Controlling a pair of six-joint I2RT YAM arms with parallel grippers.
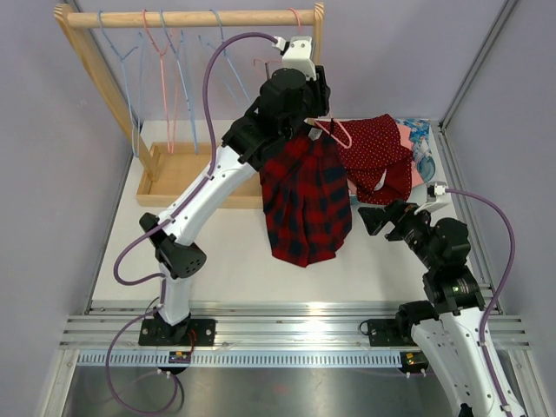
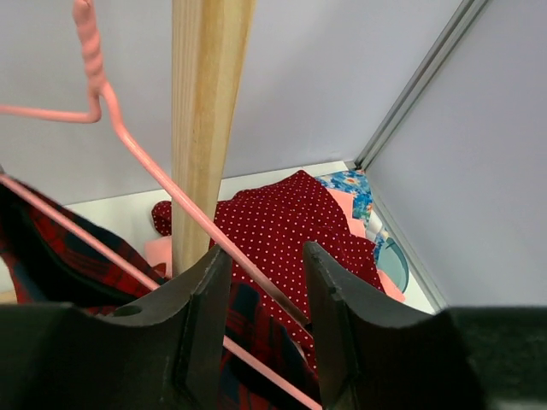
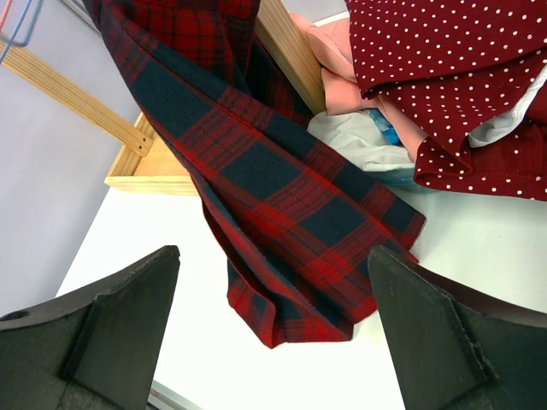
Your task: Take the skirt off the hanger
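1. Hold the left gripper (image 2: 265, 256) high at upper centre of the top view, with the hanger (image 2: 92, 51) wire between narrowed jaws; firm clamp impossible to tell.
2. Bring the right gripper (image 3: 273, 256), spread wide at centre right, onto the plaid skirt (image 1: 304, 204) draped mid-frame.
3. Probably best: pinch near the waistband, then pull down, clear of the dotted garment (image 1: 373, 148).

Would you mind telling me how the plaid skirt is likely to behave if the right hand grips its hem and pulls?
The plaid skirt hangs in soft folds from the pink hanger, so it is probably floppy and would bunch in the right hand. It looks thin and light. A pull may drag or swing the hanger rather than free the skirt.
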